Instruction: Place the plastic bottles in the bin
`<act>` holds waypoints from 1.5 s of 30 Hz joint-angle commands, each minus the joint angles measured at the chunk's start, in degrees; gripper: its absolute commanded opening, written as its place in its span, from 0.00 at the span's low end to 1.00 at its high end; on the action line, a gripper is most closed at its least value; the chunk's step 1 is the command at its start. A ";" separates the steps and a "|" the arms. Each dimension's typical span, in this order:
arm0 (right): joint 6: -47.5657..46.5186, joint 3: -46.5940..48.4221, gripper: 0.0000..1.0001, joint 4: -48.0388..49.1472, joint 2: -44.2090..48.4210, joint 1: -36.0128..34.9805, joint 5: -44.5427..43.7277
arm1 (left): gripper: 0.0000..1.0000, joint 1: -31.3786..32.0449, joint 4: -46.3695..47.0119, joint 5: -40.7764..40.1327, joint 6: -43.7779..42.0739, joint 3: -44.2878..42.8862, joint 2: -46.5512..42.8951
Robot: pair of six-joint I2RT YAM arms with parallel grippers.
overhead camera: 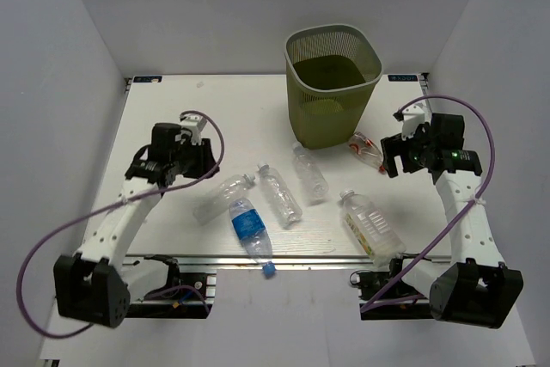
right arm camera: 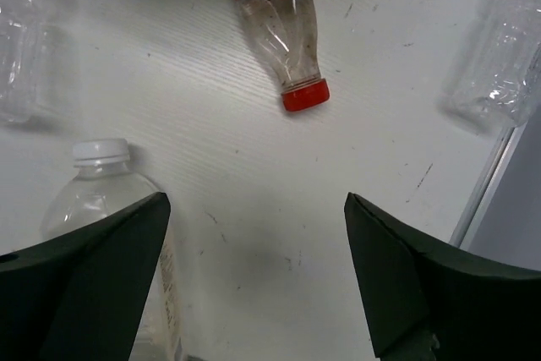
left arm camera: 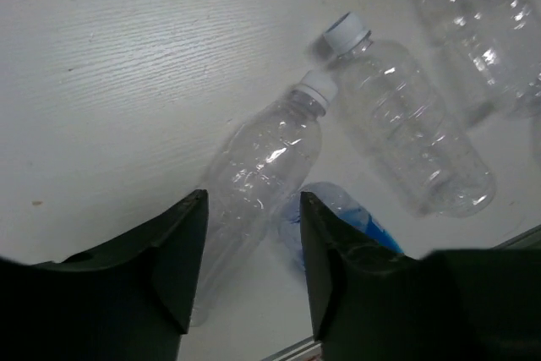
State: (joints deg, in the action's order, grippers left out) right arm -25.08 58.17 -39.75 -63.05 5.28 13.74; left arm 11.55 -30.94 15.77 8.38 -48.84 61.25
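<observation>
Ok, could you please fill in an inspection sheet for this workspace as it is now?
Surface: white table, with a few small dark scuffs.
Job's things: bin upright at the far side, no bottle seen inside. Six bottles lie on the table: blue-label bottle with its cap at the near edge, red-capped bottle beside the bin, larger pale-label bottle, three plain clear bottles.
Clutter: nothing seen.
Grippers: left gripper has its jaws about half open and holds nothing; right gripper is wide open and empty.
Cables: purple cables loop off both arms.
Surroundings: plain white walls.
</observation>
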 commanded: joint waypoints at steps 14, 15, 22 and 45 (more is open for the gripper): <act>-19.55 -15.47 0.90 26.30 -6.98 0.26 20.54 | 0.88 5.49 -3.08 0.84 -8.65 -5.49 9.77; -19.92 -14.33 0.90 26.30 -9.09 -0.26 20.11 | 0.88 5.50 -3.08 0.32 -8.04 -5.48 9.76; -22.29 -9.14 0.87 33.87 -19.30 0.61 13.07 | 0.89 6.55 -3.69 -2.23 -6.80 -3.02 7.65; -33.86 5.97 0.23 18.52 -45.23 0.35 15.18 | 0.93 11.65 -5.79 0.40 -14.88 -7.57 17.31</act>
State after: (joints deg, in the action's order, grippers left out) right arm -53.98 60.99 -12.45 -105.32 5.56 29.21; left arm 22.35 -34.94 16.75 -4.14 -53.36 75.31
